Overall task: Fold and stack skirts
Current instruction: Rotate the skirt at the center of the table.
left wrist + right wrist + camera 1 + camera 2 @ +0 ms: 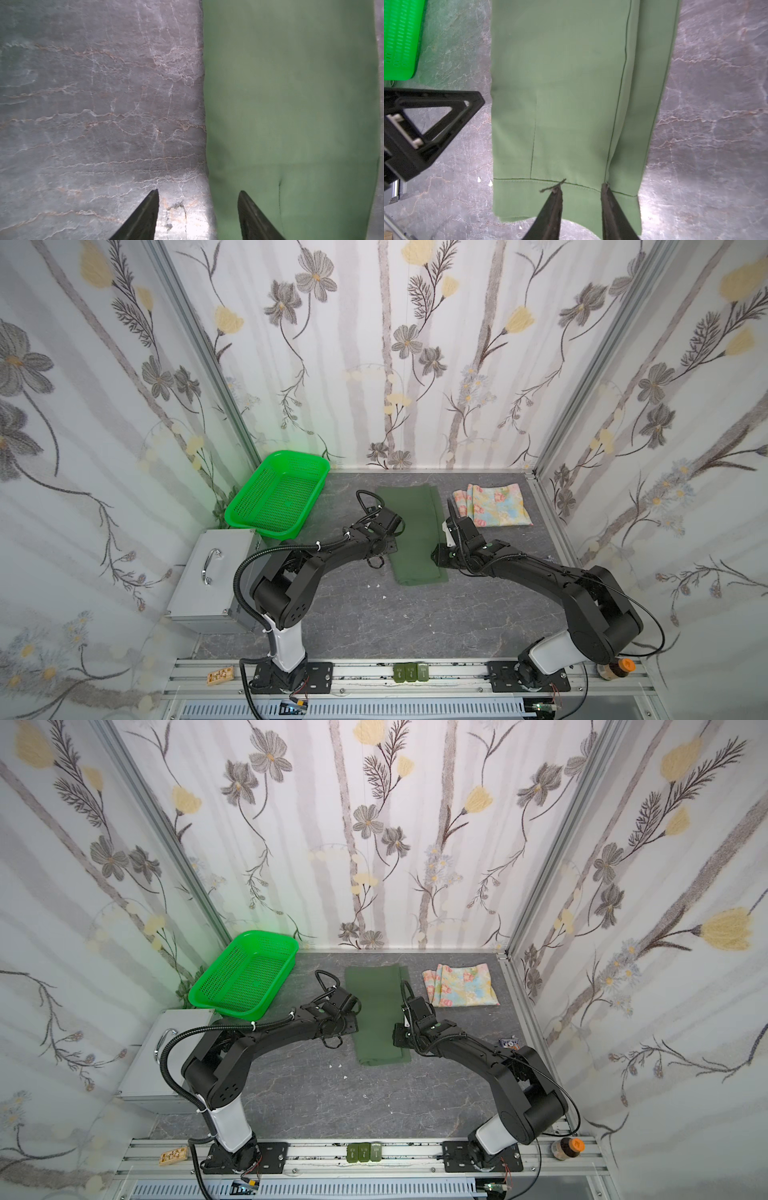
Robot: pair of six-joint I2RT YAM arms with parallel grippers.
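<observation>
- Nearest you, a metal rail point(365, 668) carries both arm bases. A brown bottle point(619, 669) with an orange cap stands at its right end.
- Past the rail you see the grey marbled bench point(415, 622). A metal box point(208, 576) with a chrome handle sits at the bench's left edge.
- In the middle of the bench lies the green skirt point(415, 539). It is folded flat into a long strip that runs from near to far, between your two arms.
- Your left tool point(198, 191) hangs at the strip's left edge and is released. Its fingers stand apart, one over bare bench and one over the cloth, with nothing between them.
- Your right tool point(582, 185) hangs over the stitched band at the strip's near end, toward its right side, and is also released. Its fingers stand apart with flat cloth below them, and a loose dark thread sits at one fingertip. You cannot tell whether the tips touch the cloth.
- Further back on the left, just beyond the metal box, is a bright green mesh basket point(276, 497).
- Furthest back on the right, near the wall, the flowered skirt point(492, 506) lies folded. It is apart from the green skirt and not stacked with it.
</observation>
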